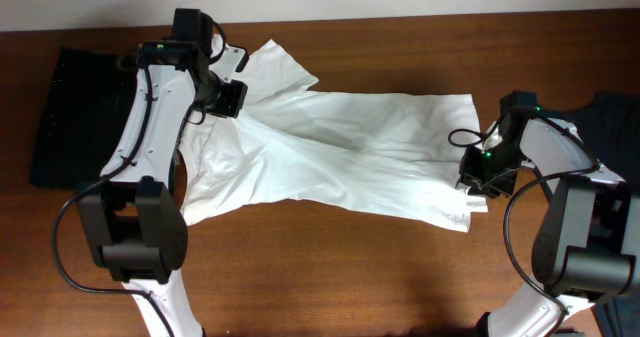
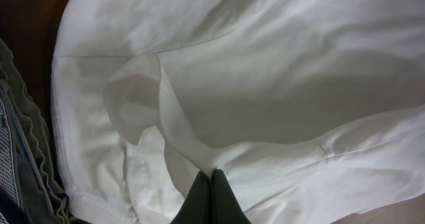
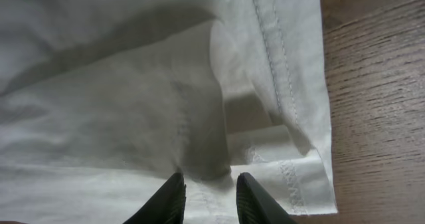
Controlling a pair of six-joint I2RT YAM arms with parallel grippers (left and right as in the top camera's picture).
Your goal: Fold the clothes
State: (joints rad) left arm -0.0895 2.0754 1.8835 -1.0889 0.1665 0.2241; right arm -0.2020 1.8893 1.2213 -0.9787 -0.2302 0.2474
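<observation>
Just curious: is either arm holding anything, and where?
Left tool pinches a fold of the white T-shirt near its sleeve; right tool is open.

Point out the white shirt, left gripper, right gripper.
white shirt (image 1: 360, 147), overhead view, middle of the body panel.
left gripper (image 2: 211, 179), left wrist view, where the closed fingertips pinch fabric.
right gripper (image 3: 210, 184), right wrist view, gap midway between parted fingertips.
</observation>
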